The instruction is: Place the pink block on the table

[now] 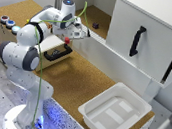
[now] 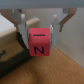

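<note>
The jaws of the gripper pinch the pink block from both sides, holding it clear above the table. Beyond the block lies a black handle, and farther off a white tray.

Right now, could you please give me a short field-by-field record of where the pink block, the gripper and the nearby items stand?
pink block: held between the fingers, marked N, above the table
gripper: shut on the block
table: brown cork, bare below the gripper
white tray: at the exterior view's right, nothing in it
dark block: on the rear shelf
</note>
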`<act>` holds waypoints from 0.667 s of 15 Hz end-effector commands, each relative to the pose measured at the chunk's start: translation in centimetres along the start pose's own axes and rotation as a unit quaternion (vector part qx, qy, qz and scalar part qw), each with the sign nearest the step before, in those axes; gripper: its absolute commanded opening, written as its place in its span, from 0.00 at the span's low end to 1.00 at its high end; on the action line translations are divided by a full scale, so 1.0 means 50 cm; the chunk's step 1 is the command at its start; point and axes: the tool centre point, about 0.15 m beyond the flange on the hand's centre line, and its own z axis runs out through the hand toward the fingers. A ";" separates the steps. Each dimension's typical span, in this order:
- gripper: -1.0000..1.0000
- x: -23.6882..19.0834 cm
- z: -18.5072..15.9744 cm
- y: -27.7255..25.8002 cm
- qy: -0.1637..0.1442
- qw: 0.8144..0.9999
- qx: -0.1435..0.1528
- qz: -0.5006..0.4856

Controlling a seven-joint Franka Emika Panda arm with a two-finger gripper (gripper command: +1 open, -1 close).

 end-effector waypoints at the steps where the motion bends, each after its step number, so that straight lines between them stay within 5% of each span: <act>1: 0.00 -0.119 0.087 0.139 0.001 0.993 0.011 0.119; 6: 0.00 -0.202 0.178 0.204 -0.009 0.980 0.005 0.197; 10: 0.00 -0.260 0.253 0.243 -0.022 0.968 -0.030 0.248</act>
